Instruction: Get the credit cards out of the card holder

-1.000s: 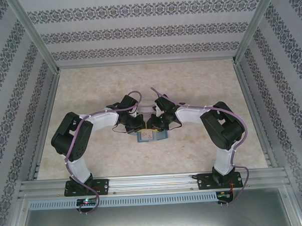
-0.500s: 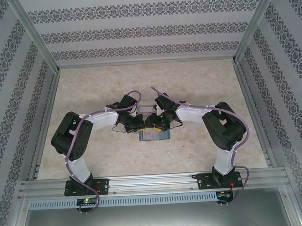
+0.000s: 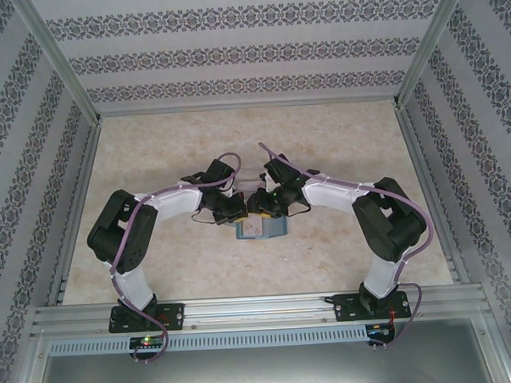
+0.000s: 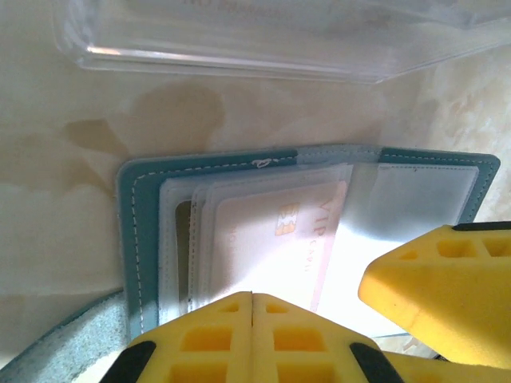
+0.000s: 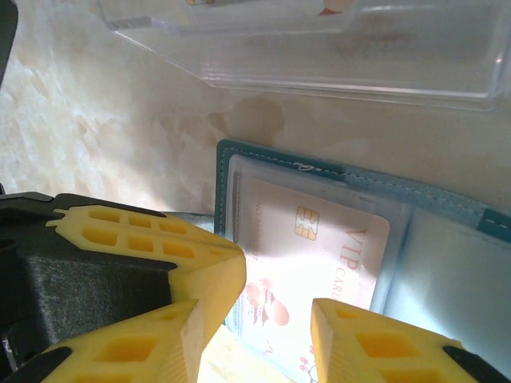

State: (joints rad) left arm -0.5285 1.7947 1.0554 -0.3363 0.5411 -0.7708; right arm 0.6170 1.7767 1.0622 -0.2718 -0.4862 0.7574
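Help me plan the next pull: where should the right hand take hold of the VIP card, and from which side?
Likely the VIP card's near, flower-printed end, lying between the right hand's open fingers. Come from the near side, low: it lies flat in the opened card holder, so only an edge can be pinched.

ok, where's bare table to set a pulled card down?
Free: the far half of the table, between clear tray and back wall; the near strip between card holder and base rail; side strips outside left arm and right arm. Crowded: centre, both arms' jaws over the card holder, tray just beyond.
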